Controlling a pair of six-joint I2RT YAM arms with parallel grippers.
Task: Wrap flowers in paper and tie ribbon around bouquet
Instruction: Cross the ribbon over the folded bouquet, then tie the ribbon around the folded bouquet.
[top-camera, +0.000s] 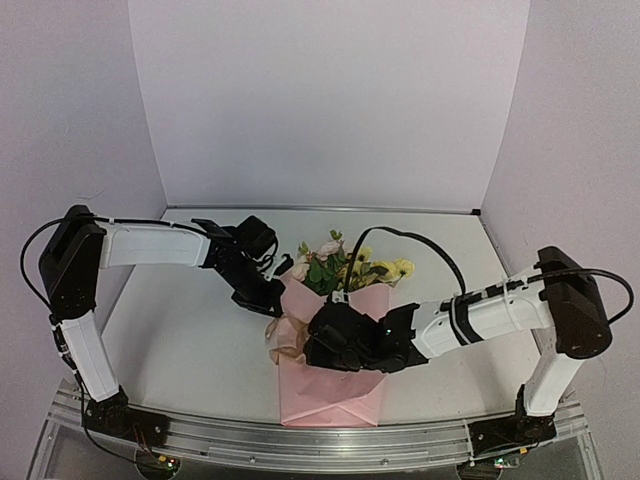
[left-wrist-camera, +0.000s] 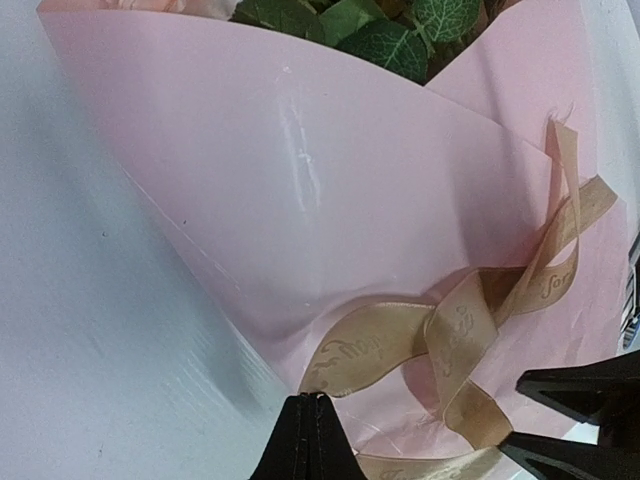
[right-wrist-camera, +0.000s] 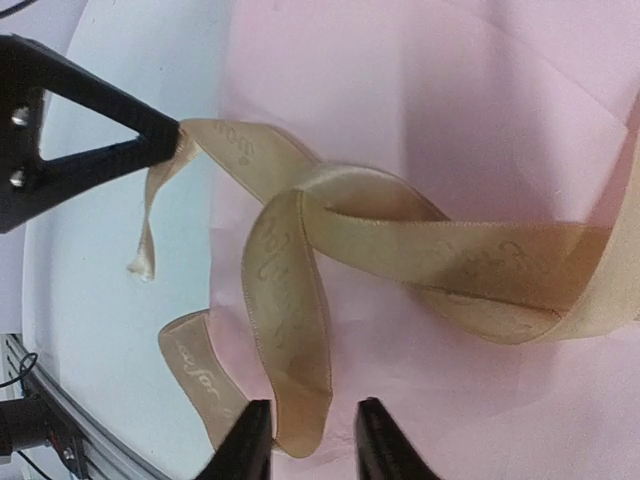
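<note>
I see a flat white table (top-camera: 180, 335) carrying everything. One thing lies directly on it: the bouquet (top-camera: 335, 268), a cone of soft pink paper (top-camera: 330, 400) on its side, passing beneath my right gripper (right-wrist-camera: 310, 440) and just ahead of my left gripper (left-wrist-camera: 312, 408). One tail of the tan satin ribbon (right-wrist-camera: 195, 370) reaches over bare table beside the right gripper's fingers.

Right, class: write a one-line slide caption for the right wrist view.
Tan ribbon loosely looped on pink paper; left gripper pinches one tail, right gripper jaws open.
</note>
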